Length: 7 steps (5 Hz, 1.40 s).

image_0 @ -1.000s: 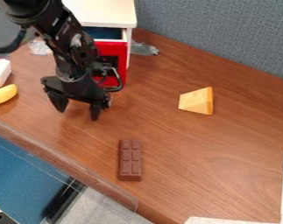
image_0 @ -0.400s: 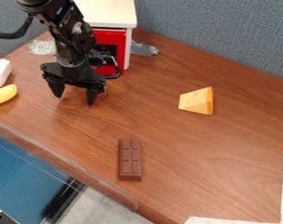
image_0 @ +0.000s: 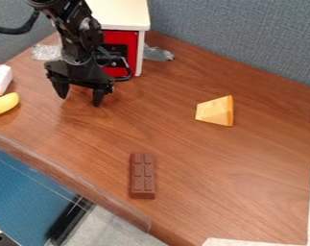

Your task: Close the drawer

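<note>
On my feed, one each: drawer (image_0: 117, 37), cabinet (image_0: 120, 13), chocolate bar (image_0: 142, 176), cheese wedge (image_0: 215, 111), banana (image_0: 4, 103), red-and-white block (image_0: 0, 79); two silvery pieces (image_0: 157, 54).

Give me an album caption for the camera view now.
A black end effector, fingers apart, before a red drawer front set in a white cabinet.

Black pincer (image_0: 80, 100) spread, tips downward

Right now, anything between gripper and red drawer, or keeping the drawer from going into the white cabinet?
Nothing visible either way. Gripper hangs just in front of the drawer, whose front looks about flush with the cabinet. Cheese and chocolate bar lie well off that line.
</note>
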### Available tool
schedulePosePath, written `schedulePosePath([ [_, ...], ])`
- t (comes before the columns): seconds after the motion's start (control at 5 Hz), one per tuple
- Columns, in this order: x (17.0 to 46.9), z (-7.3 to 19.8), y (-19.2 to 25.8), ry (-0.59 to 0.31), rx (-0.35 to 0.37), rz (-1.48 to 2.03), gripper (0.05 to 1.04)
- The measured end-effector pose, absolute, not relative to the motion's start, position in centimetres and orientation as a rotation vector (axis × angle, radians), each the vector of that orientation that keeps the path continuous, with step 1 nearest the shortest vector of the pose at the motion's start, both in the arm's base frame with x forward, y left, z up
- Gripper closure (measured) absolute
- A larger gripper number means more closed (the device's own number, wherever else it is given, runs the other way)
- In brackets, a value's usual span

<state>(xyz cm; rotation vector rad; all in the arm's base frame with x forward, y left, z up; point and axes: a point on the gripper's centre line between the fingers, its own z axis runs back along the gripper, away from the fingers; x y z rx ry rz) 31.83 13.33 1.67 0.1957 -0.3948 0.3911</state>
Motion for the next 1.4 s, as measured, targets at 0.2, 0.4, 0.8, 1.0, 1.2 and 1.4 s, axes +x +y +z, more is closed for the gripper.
schedulePosePath([
  [0.2, 31.8, 1.7, 13.6, -0.389, 0.194, 0.393, 0.083],
  [0.4, 31.1, 1.7, 13.3, -0.368, 0.16, 0.394, 0.083],
  [0.8, 26.7, 5.0, 9.8, -0.328, 0.059, 0.3, 0.083],
  [1.0, 24.3, 7.0, 8.1, -0.302, 0.045, 0.227, 0.083],
  [1.2, 21.6, 9.5, 6.6, -0.254, 0.053, 0.18, 0.083],
  [1.4, 19.2, 12.3, 5.4, -0.236, 0.054, 0.122, 0.083],
])
